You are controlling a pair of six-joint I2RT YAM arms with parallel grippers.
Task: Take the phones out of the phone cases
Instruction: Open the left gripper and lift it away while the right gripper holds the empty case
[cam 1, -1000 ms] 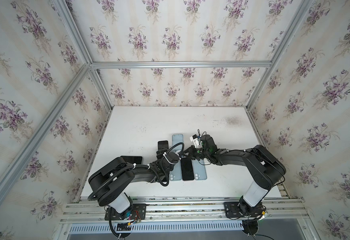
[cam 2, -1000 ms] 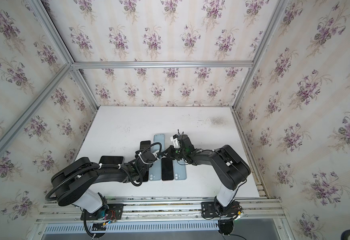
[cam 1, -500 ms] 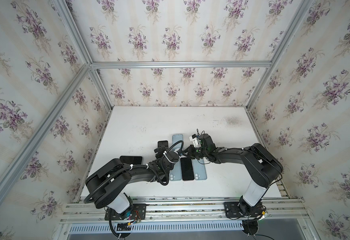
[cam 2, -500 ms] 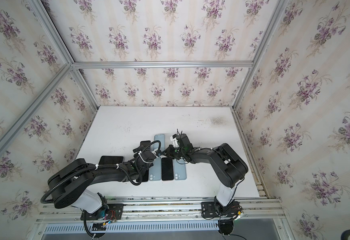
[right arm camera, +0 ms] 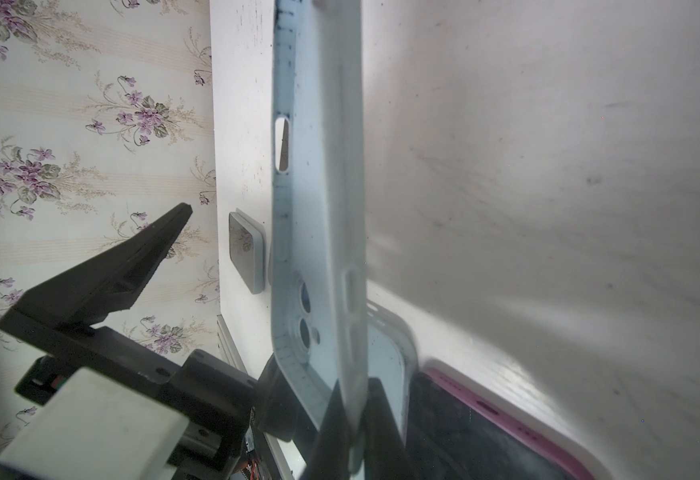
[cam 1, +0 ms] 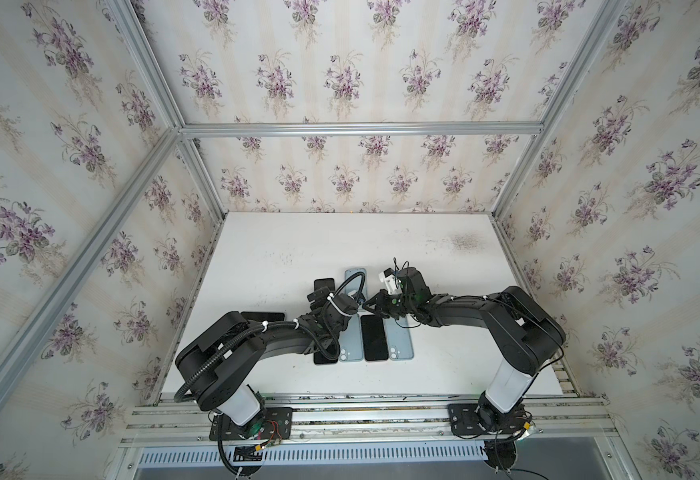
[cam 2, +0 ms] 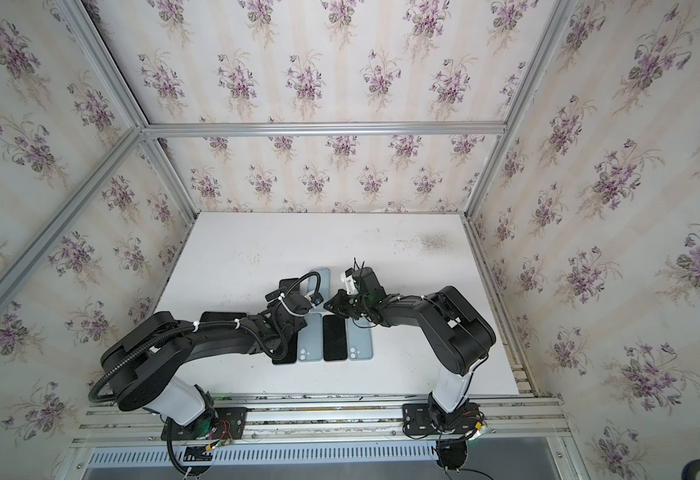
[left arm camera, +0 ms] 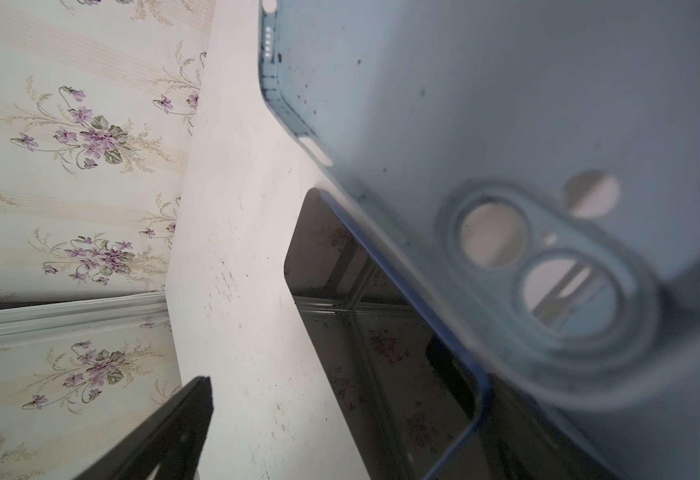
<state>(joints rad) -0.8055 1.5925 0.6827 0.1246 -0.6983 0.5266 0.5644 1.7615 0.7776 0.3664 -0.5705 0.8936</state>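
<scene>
Two pairs: right jaws clamped on the edge of the empty blue phone case (right arm camera: pixel 319 208); left jaws spread wide, phone (left arm camera: pixel 381 332) lying just below.

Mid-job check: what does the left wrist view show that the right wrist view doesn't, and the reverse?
Only left wrist: the broad face of the empty blue case close up, its lens holes seen straight through, and a blue-rimmed dark phone whose screen mirrors the frame bars. Only right wrist: the right claw pinching the case by its edge, and a pink-rimmed phone near it. Both: that case and the white table.
</scene>
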